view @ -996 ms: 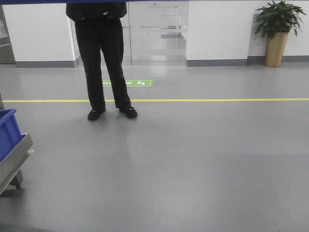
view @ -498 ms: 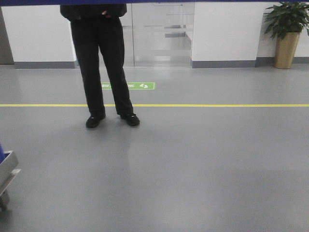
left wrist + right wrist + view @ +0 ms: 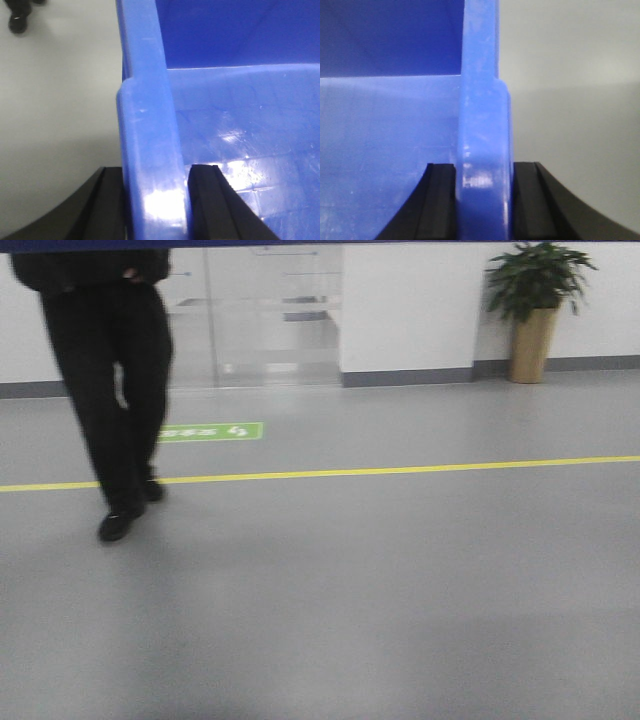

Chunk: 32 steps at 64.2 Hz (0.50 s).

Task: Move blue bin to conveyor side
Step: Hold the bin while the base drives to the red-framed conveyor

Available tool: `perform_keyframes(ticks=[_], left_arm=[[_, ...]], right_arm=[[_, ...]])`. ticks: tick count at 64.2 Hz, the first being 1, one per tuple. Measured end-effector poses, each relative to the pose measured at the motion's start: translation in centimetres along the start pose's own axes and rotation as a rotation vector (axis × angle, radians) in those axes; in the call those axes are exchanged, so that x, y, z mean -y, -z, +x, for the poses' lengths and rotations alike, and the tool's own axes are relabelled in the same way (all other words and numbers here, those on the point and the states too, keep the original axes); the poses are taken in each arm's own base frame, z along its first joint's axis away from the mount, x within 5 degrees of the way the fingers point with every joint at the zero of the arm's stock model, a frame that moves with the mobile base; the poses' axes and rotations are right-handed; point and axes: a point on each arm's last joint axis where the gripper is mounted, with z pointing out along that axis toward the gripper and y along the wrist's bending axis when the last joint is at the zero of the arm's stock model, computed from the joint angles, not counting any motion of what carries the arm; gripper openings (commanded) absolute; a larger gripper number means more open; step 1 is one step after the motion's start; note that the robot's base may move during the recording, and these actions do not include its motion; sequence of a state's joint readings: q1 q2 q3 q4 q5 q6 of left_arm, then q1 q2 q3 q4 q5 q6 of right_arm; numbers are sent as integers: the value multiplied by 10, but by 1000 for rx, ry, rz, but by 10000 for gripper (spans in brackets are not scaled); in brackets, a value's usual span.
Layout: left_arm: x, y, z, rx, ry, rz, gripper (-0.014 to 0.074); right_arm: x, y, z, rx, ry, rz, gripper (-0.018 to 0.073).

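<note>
Left wrist-mounted and right wrist-mounted views: left gripper (image 3: 155, 172) and right gripper (image 3: 484, 167) each clamped astride opposite rims of the blue bin (image 3: 250, 115), one finger inside and one outside, presumably for a level two-handed carry over grey floor (image 3: 400, 590), conveyor side out of sight.

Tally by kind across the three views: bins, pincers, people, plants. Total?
glossy royal-blue rectangular plastic bin: 1
black pincers on its rim, left pincer and right pincer: 2
person in black trousers and shoes: 1
leafy green plant in tall tan pot: 1
total: 5
</note>
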<state>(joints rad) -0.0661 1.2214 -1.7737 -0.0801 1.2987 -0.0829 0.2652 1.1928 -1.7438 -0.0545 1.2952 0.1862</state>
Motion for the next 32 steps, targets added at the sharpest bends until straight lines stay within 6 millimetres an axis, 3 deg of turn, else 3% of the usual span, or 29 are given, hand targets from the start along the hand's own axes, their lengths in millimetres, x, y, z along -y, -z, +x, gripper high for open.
perform_keyframes(ticks=[32], left_arm=[[0, 0, 0, 2, -1, -3, -19]], right_arm=[[0, -2, 0, -4, 0, 1, -88]])
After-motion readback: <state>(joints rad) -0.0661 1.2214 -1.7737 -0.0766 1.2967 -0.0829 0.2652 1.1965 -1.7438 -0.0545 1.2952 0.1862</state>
